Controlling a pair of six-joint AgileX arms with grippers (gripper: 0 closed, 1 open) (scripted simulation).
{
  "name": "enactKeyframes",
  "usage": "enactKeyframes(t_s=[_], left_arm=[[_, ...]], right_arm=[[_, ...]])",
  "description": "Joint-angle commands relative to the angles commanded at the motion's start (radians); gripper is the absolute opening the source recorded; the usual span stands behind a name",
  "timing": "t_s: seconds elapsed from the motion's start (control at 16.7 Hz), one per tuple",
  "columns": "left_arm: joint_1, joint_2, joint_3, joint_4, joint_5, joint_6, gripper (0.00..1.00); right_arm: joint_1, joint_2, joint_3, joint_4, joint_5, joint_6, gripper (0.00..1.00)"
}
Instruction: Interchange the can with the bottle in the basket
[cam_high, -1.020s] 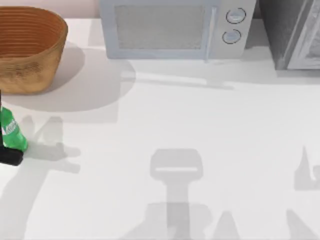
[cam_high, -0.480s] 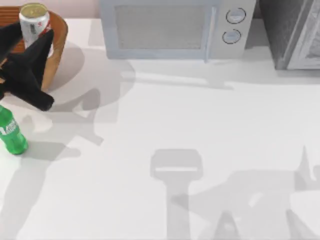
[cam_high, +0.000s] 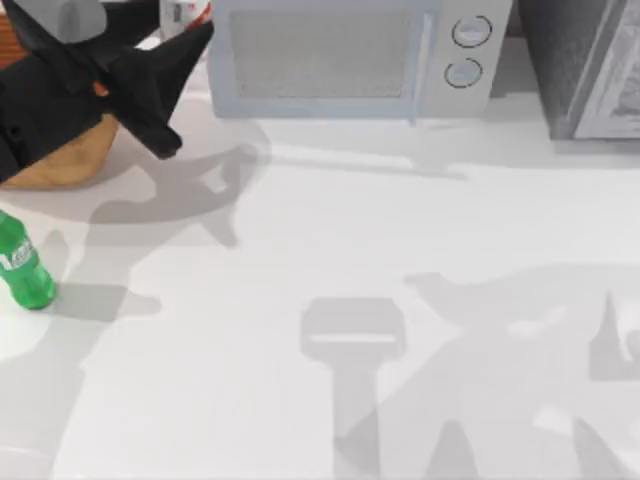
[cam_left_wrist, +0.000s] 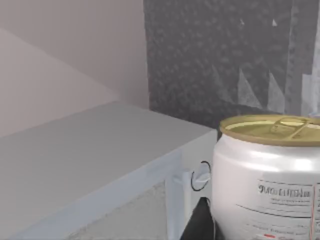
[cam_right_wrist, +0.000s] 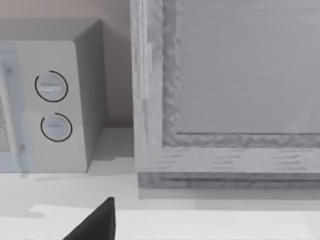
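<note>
Left end effector: the left end effector hangs high at the 11 o'clock corner of the top view, above the basket, pinching the can; the left wrist view has the can upright between the fingers, pale lid level.
Can: held aloft, clear of the basket rim, a sliver of its red print visible at the upper edge beside the microwave.
Bottle: the bottle stands upright on the worktop at 9 o'clock, just below the basket and apart from it.
Step in hand: judged to be carrying the can out to a bare spot on the worktop.
Doing it well: keep the can upright, swing it toward the open middle, well away from the microwave face and from the bottle, which a low sweep could topple. Lower it flat before letting go.
After that: the bottle goes into the basket.
Right end effector: parked low at the 5 o'clock side, one dark fingertip visible; whether it is spread, I cannot tell.
</note>
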Motion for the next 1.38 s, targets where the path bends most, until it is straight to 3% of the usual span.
enactKeyframes(t_s=[0.84,1.38], left_arm=[[-0.065,0.724,0.296,0.337,0.353,-0.001,0.00],[-0.096,1.077,0.458,0.512,0.548,-0.005,0.00]], right_arm=[[0.000,0.000,0.000,0.000,0.000,0.000,1.00],[0.000,0.000,0.000,0.000,0.000,0.000,1.00]])
